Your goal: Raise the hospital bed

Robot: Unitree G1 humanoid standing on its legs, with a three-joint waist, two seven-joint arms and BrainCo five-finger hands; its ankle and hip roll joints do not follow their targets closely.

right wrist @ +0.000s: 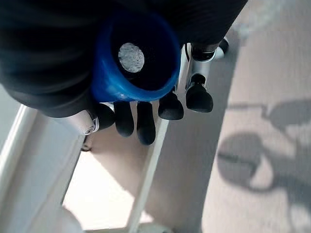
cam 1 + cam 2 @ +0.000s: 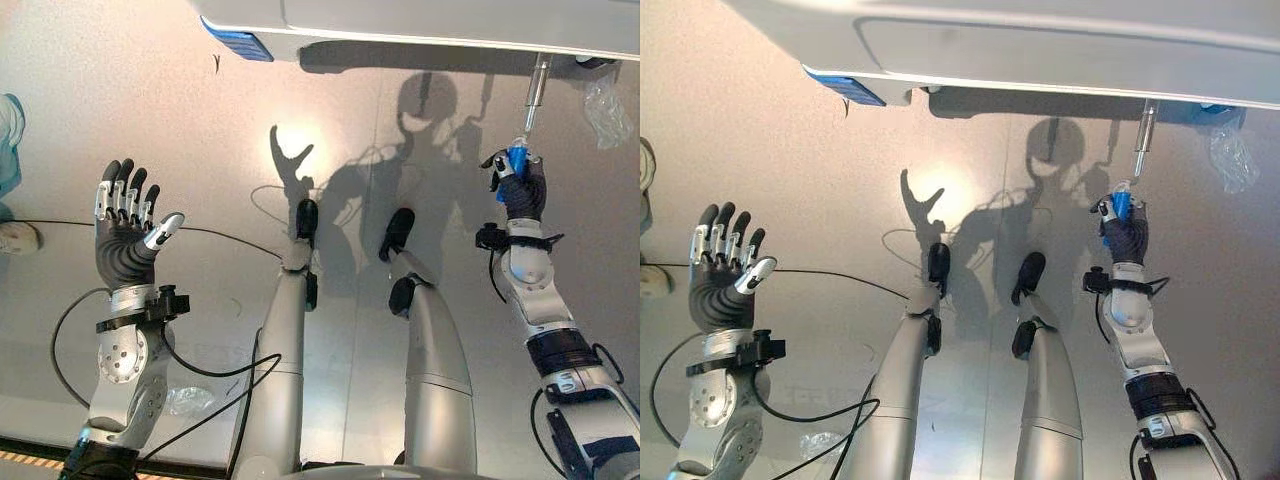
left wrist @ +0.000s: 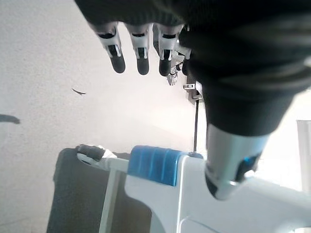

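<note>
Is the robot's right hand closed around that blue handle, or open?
Closed: the right hand has its fingers curled round the blue crank handle below the bed's edge.

Bare floor (image 2: 120, 110) lies open across the upper left and centre of the frame. The bed frame (image 2: 420, 25) blocks the top edge, and its crank handle (image 2: 518, 160) hangs at upper right.
</note>
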